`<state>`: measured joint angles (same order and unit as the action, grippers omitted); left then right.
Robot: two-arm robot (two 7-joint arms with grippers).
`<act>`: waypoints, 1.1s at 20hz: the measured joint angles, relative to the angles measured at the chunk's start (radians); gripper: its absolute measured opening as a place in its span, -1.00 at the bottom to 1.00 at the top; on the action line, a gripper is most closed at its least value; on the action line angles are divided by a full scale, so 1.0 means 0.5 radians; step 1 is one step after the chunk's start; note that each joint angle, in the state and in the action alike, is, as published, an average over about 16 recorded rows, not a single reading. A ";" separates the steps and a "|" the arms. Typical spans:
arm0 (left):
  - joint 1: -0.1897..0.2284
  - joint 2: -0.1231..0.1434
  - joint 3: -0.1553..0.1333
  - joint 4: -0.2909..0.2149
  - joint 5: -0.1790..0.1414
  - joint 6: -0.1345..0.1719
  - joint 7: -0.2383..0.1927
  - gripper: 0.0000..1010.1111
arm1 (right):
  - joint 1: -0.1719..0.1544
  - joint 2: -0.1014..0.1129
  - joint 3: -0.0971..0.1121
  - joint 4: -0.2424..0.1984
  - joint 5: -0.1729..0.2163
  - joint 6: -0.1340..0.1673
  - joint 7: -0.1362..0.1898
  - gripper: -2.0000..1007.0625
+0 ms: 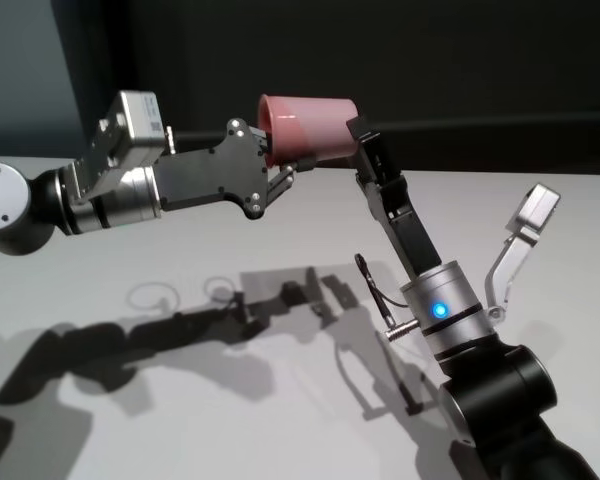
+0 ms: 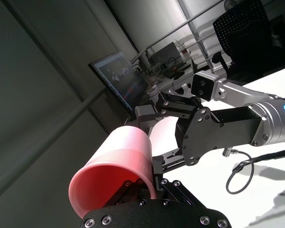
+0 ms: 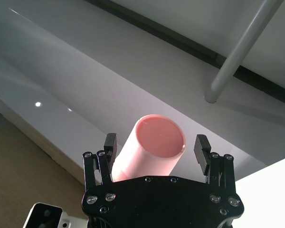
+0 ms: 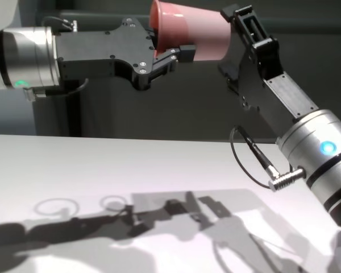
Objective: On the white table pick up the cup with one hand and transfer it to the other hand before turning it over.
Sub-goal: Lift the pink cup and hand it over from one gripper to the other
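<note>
The pink cup [image 1: 310, 128] is held on its side high above the white table [image 1: 230, 250], rim toward my left arm. My left gripper [image 1: 280, 165] is shut on the cup's rim wall, as the left wrist view [image 2: 142, 187] shows. My right gripper [image 1: 355, 135] reaches up from the right and is open around the cup's base end. In the right wrist view the cup [image 3: 152, 152] lies between the fingers [image 3: 202, 146] with a gap on one side. The chest view shows the cup [image 4: 196, 31] between both grippers.
Only the arms' shadows lie on the table [image 4: 74, 170] below. A dark wall stands behind it. The left wrist view shows a monitor [image 2: 118, 80] and a black chair [image 2: 247, 28] far off. A grey rail [image 3: 242, 47] crosses the right wrist view.
</note>
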<state>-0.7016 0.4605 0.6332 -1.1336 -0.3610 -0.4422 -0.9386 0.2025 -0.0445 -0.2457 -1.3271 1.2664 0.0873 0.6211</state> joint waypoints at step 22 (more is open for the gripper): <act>0.000 0.000 0.000 0.000 0.000 0.000 0.000 -0.92 | 0.177 0.001 -0.070 0.262 0.152 -0.003 0.142 0.99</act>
<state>-0.7016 0.4605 0.6332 -1.1336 -0.3610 -0.4422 -0.9386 0.2907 -0.0440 -0.2807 -1.1960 1.3426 0.0858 0.6921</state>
